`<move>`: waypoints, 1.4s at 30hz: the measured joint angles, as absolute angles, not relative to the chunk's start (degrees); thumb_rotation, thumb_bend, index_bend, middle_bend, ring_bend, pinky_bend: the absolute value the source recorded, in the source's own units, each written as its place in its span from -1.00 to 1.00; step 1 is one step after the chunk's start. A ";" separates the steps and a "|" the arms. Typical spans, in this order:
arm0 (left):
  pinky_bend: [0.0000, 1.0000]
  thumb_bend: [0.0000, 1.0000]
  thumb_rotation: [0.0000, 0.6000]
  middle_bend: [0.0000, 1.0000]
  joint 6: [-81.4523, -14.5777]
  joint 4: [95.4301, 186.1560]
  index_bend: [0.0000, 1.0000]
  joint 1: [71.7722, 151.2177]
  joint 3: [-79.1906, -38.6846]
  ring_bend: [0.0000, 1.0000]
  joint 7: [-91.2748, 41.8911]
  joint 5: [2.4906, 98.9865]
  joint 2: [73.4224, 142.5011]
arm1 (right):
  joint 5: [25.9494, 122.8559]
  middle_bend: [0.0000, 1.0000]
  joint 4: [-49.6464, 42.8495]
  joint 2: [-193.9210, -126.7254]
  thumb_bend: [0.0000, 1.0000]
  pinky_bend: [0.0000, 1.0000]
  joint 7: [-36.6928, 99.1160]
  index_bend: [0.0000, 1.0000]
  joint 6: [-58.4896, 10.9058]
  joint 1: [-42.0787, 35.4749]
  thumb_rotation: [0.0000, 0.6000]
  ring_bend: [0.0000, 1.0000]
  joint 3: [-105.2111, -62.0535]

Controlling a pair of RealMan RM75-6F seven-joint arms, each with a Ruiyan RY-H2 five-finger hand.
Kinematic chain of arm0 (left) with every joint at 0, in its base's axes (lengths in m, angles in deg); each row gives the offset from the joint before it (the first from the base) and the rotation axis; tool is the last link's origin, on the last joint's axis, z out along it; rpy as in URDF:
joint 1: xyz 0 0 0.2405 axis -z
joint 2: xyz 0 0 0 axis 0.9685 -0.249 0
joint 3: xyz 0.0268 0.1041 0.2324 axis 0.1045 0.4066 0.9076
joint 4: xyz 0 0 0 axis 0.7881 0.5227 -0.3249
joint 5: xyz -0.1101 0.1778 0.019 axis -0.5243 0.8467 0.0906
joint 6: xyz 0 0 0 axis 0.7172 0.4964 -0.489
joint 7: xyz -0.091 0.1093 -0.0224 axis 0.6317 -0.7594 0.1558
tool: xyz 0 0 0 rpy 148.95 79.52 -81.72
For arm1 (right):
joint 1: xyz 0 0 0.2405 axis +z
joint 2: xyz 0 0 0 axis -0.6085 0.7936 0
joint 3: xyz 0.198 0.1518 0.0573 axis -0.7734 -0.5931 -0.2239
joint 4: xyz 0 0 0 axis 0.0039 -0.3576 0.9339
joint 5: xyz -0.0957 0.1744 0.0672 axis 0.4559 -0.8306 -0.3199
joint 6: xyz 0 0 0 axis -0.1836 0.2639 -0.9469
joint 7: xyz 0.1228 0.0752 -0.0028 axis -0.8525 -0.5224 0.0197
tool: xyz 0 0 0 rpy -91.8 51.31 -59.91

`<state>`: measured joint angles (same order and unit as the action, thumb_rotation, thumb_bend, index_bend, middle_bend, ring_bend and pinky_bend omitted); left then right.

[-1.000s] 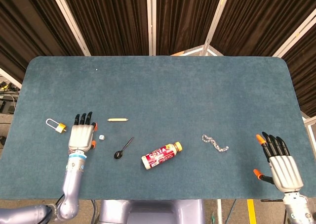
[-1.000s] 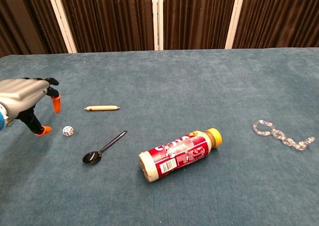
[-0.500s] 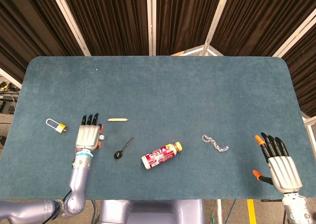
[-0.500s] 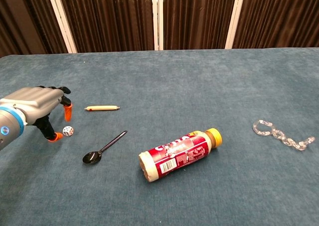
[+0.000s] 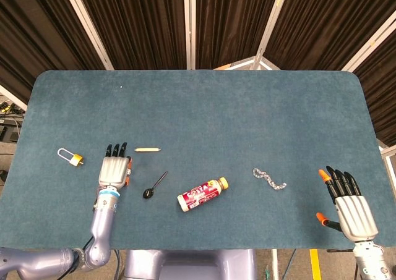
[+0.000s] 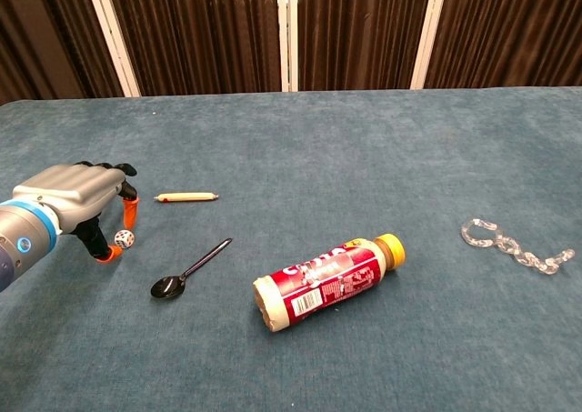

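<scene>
My left hand (image 5: 114, 169) (image 6: 75, 196) hovers low over a small white die (image 6: 124, 238), which sits on the cloth between the thumb and a fingertip; no grip on it shows. In the head view the hand partly hides the die. A black spoon (image 5: 154, 185) (image 6: 189, 271) lies just right of that hand, and a short cream stick (image 5: 147, 149) (image 6: 186, 196) lies beyond it. My right hand (image 5: 349, 206) hovers with fingers spread at the near right edge, holding nothing, seen only in the head view.
A red bottle with a yellow cap (image 5: 202, 194) (image 6: 327, 281) lies on its side near the middle front. A clear chain (image 5: 269, 180) (image 6: 516, 247) lies to its right. A padlock (image 5: 69, 157) sits left of my left hand. The blue table (image 5: 247, 113) stretches far back.
My left hand has slid right, from beside the padlock to over the die, its thumb and fingers now around it. The right hand has barely shifted.
</scene>
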<state>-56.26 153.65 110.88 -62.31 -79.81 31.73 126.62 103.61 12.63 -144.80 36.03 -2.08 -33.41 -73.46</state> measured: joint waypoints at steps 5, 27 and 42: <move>-1.00 -0.35 1.00 -1.00 -55.77 152.95 -0.07 111.51 -62.22 -1.00 -79.82 31.21 126.79 | 103.62 -1.00 12.64 -144.89 -0.87 -1.00 36.25 -1.00 -2.23 -33.40 1.00 -1.00 -73.39; -1.00 0.05 1.00 -1.00 -57.88 158.67 0.07 111.86 -61.70 -1.00 -77.42 34.91 122.94 | 103.67 -1.00 12.46 -144.94 -0.87 -1.00 35.99 -1.00 -1.65 -33.65 1.00 -1.00 -73.58; -1.00 -0.14 1.00 -1.00 -66.04 172.53 -0.64 112.70 -62.46 -1.00 -78.85 47.56 116.84 | 103.63 -1.00 12.35 -145.12 -0.87 -1.00 36.41 -1.00 -1.62 -33.70 1.00 -1.00 -73.63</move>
